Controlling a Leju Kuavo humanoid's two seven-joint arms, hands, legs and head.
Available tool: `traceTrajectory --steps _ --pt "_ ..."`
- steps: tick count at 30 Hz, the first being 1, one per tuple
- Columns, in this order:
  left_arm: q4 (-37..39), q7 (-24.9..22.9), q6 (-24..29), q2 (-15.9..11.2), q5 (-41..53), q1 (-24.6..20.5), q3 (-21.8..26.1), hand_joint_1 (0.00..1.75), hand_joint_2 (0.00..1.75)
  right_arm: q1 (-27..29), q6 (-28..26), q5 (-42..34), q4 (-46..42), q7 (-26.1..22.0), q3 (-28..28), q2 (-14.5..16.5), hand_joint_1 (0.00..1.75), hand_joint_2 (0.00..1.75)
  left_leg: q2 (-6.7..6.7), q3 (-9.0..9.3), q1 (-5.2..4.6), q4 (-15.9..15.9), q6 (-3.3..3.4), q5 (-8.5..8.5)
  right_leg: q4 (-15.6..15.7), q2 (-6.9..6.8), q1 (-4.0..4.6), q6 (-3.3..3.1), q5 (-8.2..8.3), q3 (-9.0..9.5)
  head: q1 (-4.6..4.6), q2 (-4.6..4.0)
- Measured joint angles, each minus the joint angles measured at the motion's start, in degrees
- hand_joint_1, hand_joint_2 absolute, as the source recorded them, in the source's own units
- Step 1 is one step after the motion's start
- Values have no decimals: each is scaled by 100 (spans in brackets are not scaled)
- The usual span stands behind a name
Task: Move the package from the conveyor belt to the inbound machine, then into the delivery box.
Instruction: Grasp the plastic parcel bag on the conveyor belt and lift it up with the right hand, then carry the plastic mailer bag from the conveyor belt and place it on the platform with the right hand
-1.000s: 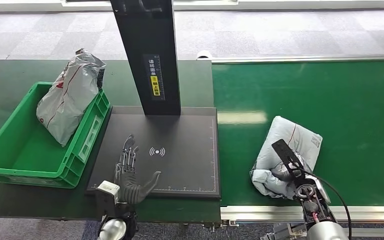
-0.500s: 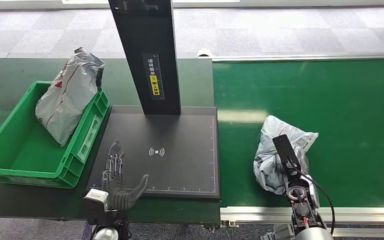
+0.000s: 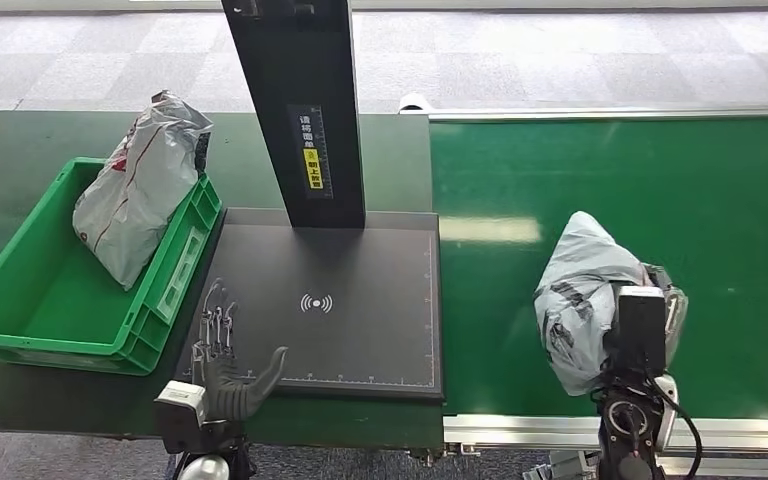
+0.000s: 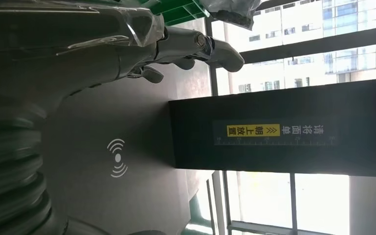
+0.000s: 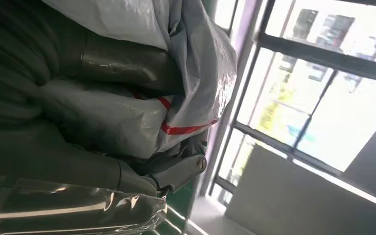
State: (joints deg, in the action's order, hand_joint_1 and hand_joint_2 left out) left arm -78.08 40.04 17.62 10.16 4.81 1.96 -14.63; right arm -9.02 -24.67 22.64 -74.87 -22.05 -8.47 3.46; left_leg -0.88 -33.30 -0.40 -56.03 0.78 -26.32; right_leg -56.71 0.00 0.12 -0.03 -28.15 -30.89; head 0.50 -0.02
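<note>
The right half of the head view is taken up by the green conveyor belt, which runs from the centre to the right edge. At the centre lies the inbound machine, a flat black scanning plate marked with a wireless symbol, from whose rear a black column with a yellow label rises to the upper edge of the frame. At the left, a green delivery box is set on the dark green table, and a grey bagged parcel is propped against its rear right corner, partly inside the box. At the lower right, the package, a crumpled grey plastic mailer with dark print and red stripes, is seen over the belt, gripped by the right hand; in the right wrist view the thumb and fingers are wrapped around the bag's folds. At the lower left of the head view, the left hand is held over the plate's near left corner with its fingers spread and straight, and nothing is held in it.
</note>
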Motion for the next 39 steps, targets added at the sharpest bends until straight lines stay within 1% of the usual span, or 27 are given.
traceTrajectory --steps 2,3,4,5,7,10,11,14,16,18,20,23,27,28,29,31,32,33,36,39 --pt "-39 1 -8 1 -1 -3 5 0 175 320 -400 -156 -744 -429 38 9 175 175 2 -3 0 1 -1 -2 0 1 0 -2 -2 -2 2 0" --pt "-80 1 15 0 -11 -6 8 0 175 456 -508 -221 -1072 -619 72 13 175 175 6 -4 0 1 -1 -3 0 4 0 -3 -3 -3 1 0" --pt "-139 2 57 -1 -24 -9 10 0 175 562 -505 -272 -1360 -719 124 15 175 175 14 -4 0 2 -2 -4 0 11 1 -4 -4 -3 1 0" --pt "-209 3 110 -3 -39 -14 13 0 175 631 -365 -314 -1581 -707 198 14 175 175 24 -3 0 3 -3 -6 0 19 2 -4 -3 -3 1 0" --pt "-379 4 219 -22 -65 -26 20 0 175 681 317 -392 -1837 -468 428 -1 175 175 43 3 0 5 -5 -7 0 39 4 -7 -2 -2 1 0" --pt "-666 4 325 -78 -104 -104 66 0 175 626 1598 -356 -1872 -208 1015 -2 175 175 55 9 2 6 -11 -1 -4 49 9 -17 5 -2 1 0" --pt "-755 4 349 -95 -111 -146 100 0 175 570 1900 -278 -1809 -171 1267 19 175 175 54 11 3 6 -14 2 -7 48 11 -20 7 -2 1 0" --pt "-958 4 399 -133 -114 -285 232 0 175 234 2497 -12 -1374 87 2018 145 175 175 54 15 9 6 -27 12 -16 47 17 -25 9 -1 0 0" --pt "-1018 4 403 -147 -113 -396 327 0 175 -97 2884 91 -837 326 2493 269 175 175 53 14 14 6 -32 16 -19 46 22 -29 12 -3 1 0" --pt "-1031 4 401 -149 -109 -497 417 0 175 -411 3139 112 -240 429 2898 414 175 175 45 13 21 5 -34 18 -20 40 25 -31 13 -4 1 0" --pt "-1033 4 396 -146 -100 -561 499 0 175 -698 3219 115 316 459 3200 556 175 175 37 10 24 5 -34 19 -20 33 25 -31 12 -6 2 0" --pt "-1032 4 373 -133 -69 -659 608 0 175 -1079 3260 112 1005 484 3504 728 175 175 37 7 23 4 -35 19 -20 33 25 -31 12 -8 3 0" --pt "-1021 4 356 -113 -45 -736 690 0 175 -1367 3296 100 1541 520 3714 849 175 175 38 3 22 3 -34 19 -17 33 23 -31 12 -10 3 0" --pt "-1019 4 352 -106 -42 -745 713 0 175 -1417 3302 95 1632 526 3745 865 136 175 38 3 22 3 -34 19 -17 33 22 -31 12 -10 3 0" --pt "-1016 4 346 -99 -36 -755 737 0 175 -1462 3306 89 1718 530 3771 880 93 175 38 2 22 2 -34 19 -17 33 22 -31 12 -11 3 0" --pt "-1014 4 341 -82 -12 -772 782 0 175 -1538 3255 90 1868 579 3819 910 5 87 38 2 21 2 -34 18 -16 33 22 -31 12 -11 3 0" --pt "-1014 4 343 -70 8 -775 804 0 175 -1572 3159 119 1932 646 3839 924 0 44 38 2 21 2 -34 18 -16 33 22 -31 12 -11 3 0" --pt "-1014 4 350 -56 32 -774 835 0 175 -1602 3003 162 1986 743 3853 942 0 0 38 2 22 2 -34 18 -16 33 22 -31 12 -11 3 0" --pt "-1022 4 372 -16 76 -741 941 0 175 -1681 2474 266 2090 1024 3850 999 0 0 38 3 22 2 -34 19 -17 33 23 -31 12 -12 3 0" --pt "-1028 4 379 13 84 -702 1017 0 175 -1746 2311 285 2139 1116 3832 1022 0 0 38 3 23 2 -34 19 -17 33 24 -31 12 -13 3 0"
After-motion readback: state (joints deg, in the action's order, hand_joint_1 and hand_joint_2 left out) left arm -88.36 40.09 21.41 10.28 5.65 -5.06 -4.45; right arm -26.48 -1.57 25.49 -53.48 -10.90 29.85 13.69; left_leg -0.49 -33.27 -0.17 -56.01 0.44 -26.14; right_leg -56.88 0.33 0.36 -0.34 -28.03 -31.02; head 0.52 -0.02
